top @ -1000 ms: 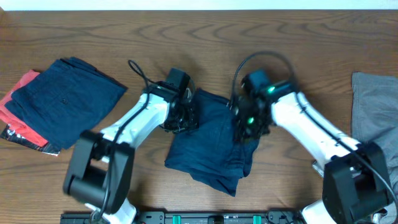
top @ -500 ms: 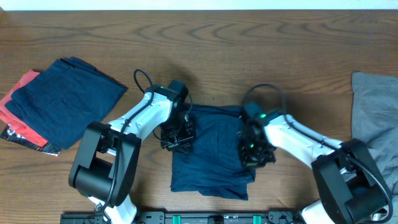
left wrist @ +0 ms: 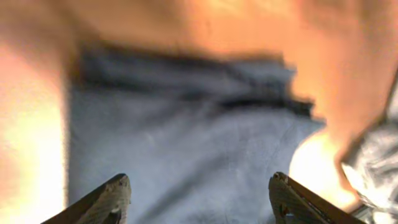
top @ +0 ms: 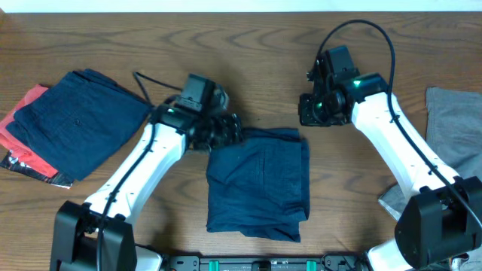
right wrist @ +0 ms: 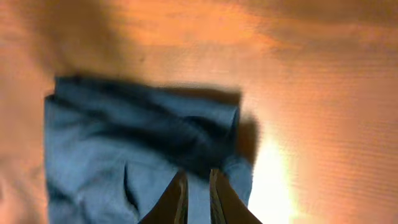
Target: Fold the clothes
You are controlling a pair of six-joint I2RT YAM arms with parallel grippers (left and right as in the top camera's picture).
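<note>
- From above, the blue shorts (top: pixel 257 184) lie in the middle of the tabletop (top: pixel 248 53), closer to the edge where the arms stand.
- They are folded into a tall block. The top edge is neat, but the bottom edge looks a bit lumpy.
- The left hand (top: pixel 226 132) is at the top left corner of the shorts. It is up in the air and does not touch them.
- The right hand (top: pixel 312 113) is up off the shorts, past their top right corner.
- By the left edge, another blue cloth (top: pixel 79 124) lies flat on a red cloth (top: pixel 22 120).
- A grey cloth (top: pixel 456 132) lies at the right edge, not yet folded, I think.
- I think this fold is done and the hands are already up off the shorts. To do it well, they should stay clear so the soft cloth does not get pulled open.
- The left wrist view is blurry. The left hand (left wrist: pixel 199 190) is wide open and holds nothing.
- Below it, the blue shorts (left wrist: pixel 186 124) look soft, with a thick dark seam near the top.
- In the right wrist view, the right hand (right wrist: pixel 198 186) is almost closed, with only a thin gap, and it holds nothing.
- The blue shorts (right wrist: pixel 124 143) show soft creases. The tabletop (right wrist: pixel 311 93) is smooth brown wood.
</note>
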